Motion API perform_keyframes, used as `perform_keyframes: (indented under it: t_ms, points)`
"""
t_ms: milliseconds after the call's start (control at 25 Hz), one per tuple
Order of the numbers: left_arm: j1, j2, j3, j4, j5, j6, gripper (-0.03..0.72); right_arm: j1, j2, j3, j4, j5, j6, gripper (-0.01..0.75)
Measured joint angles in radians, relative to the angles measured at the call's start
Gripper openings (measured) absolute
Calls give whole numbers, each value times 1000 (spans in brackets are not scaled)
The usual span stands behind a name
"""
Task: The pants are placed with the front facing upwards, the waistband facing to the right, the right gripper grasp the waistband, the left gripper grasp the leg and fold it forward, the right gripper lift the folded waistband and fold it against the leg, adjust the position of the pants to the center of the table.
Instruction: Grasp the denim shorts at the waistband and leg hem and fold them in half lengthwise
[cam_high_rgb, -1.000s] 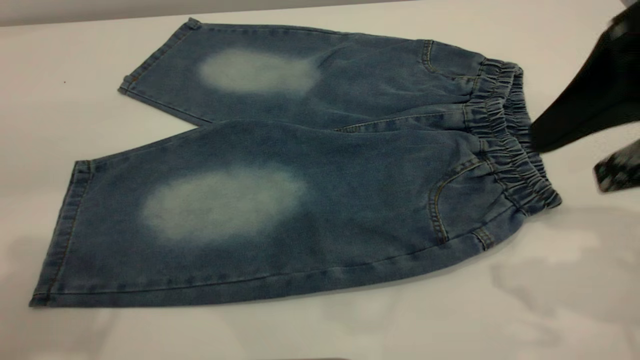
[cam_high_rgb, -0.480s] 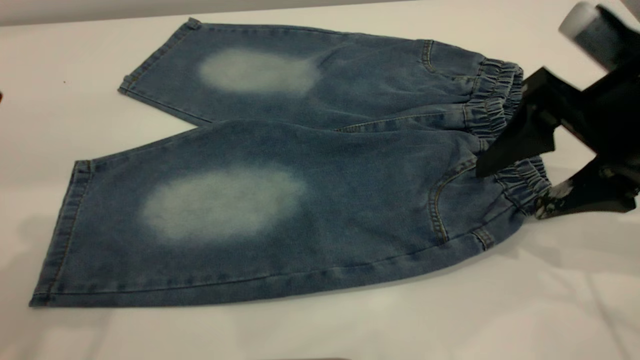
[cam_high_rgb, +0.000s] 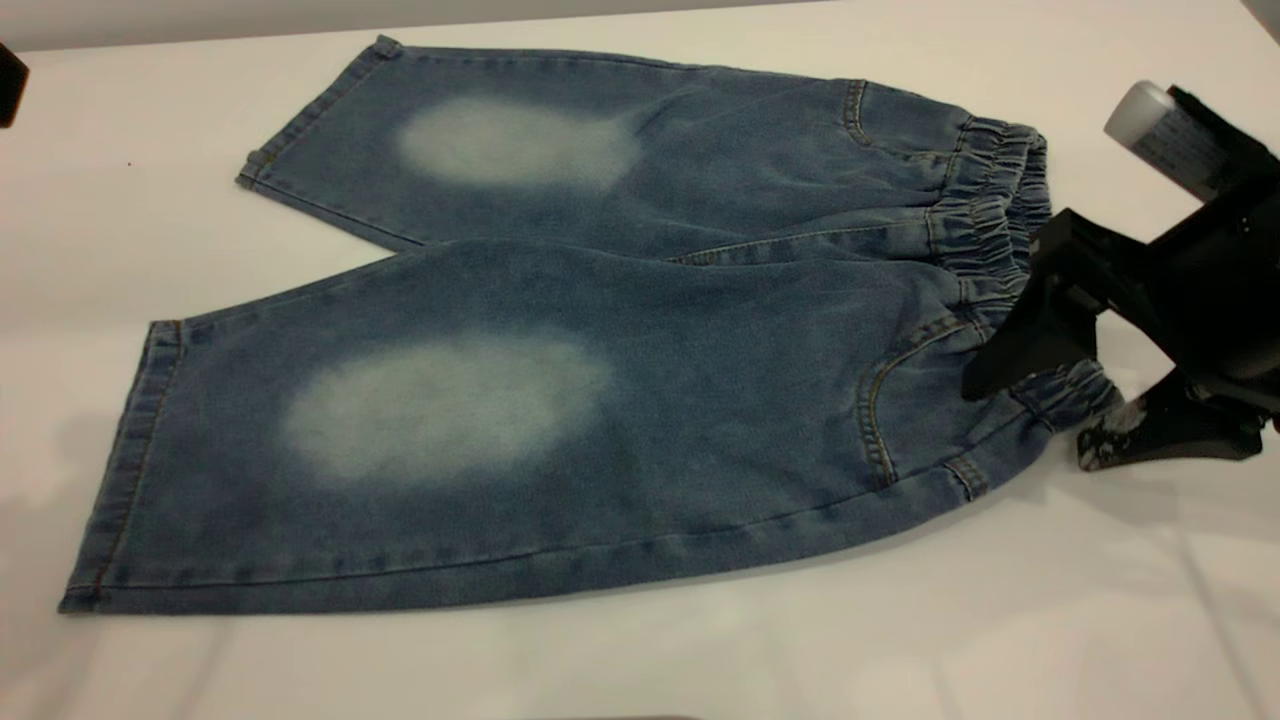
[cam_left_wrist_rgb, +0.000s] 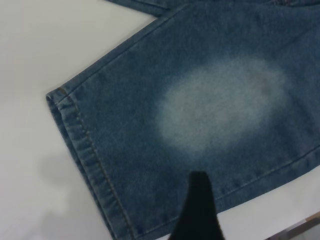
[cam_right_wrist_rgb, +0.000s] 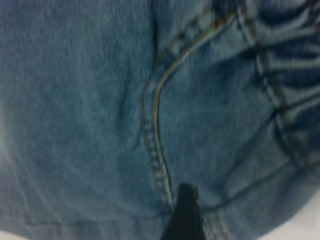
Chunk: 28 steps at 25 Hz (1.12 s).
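Note:
The pants (cam_high_rgb: 560, 330) lie flat on the white table (cam_high_rgb: 640, 660), front up, with both pale thigh patches showing. The ruched waistband (cam_high_rgb: 990, 220) points right. My right gripper (cam_high_rgb: 1035, 420) is open at the waistband's near corner, one finger over the band and the other low on the table beside it. The right wrist view shows the pocket seam (cam_right_wrist_rgb: 157, 145) and one finger (cam_right_wrist_rgb: 185, 215) above the denim. Only a black bit of the left arm (cam_high_rgb: 8, 70) shows at the far left. In the left wrist view a single finger (cam_left_wrist_rgb: 197, 210) hovers over the near leg near its hem, open, holding nothing.
The table's far edge (cam_high_rgb: 200, 25) runs just behind the far leg. White tabletop shows in the left wrist view, close to the near leg's outer seam. Bare white surface lies in front of the pants and to their left.
My right gripper has come in from the right and dropped lower, and its open fingers now straddle the waistband's near corner. A black part of the left arm has appeared at the far left. The pants have not moved.

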Motion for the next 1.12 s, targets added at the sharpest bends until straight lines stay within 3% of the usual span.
perform_keyframes:
  t_ms: [520, 1120]
  points:
    - [0, 0, -1, -3, 15, 8, 537, 0, 0, 0, 17, -127, -63, 545]
    - [0, 0, -1, -3, 16, 12, 537, 0, 0, 0, 173, -113, -310, 538]
